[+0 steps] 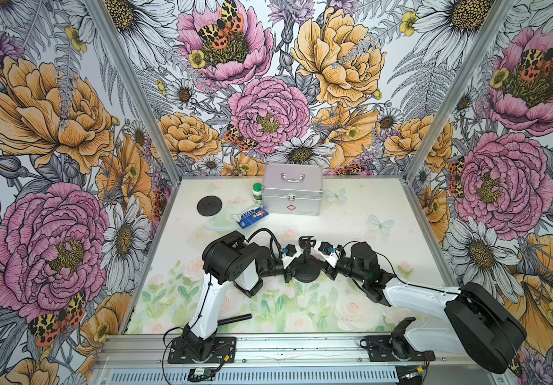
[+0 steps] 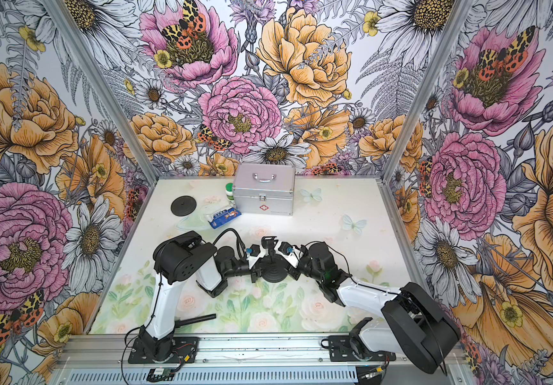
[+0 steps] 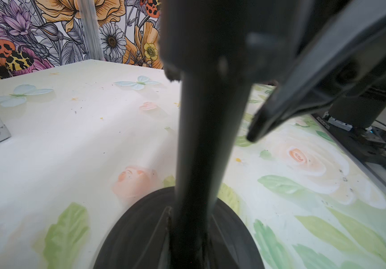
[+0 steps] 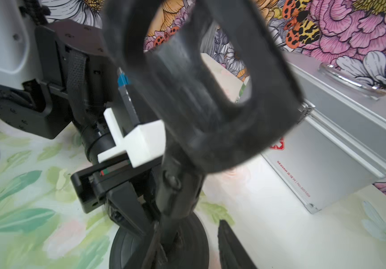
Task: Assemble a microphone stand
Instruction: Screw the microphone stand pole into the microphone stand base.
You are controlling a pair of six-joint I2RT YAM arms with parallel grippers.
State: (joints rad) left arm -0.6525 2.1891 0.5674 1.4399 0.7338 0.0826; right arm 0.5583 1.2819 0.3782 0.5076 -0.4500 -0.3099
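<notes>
Floral table (image 1: 351,230) — stand (image 1: 307,271), closed case (image 1: 292,195)

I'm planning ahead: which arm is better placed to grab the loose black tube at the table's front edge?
Left, likely: the loose black tube lies by that arm's base, though the left gripper must first release the upright black pole.

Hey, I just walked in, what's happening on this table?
Two robot arms are putting a microphone stand together mid-table. The left hand is shut on the upright pole, which stands on the round base with the clip on top. The right hand is open around the pole, one finger clearly off it. A loose black tube and a second disc lie aside.
</notes>
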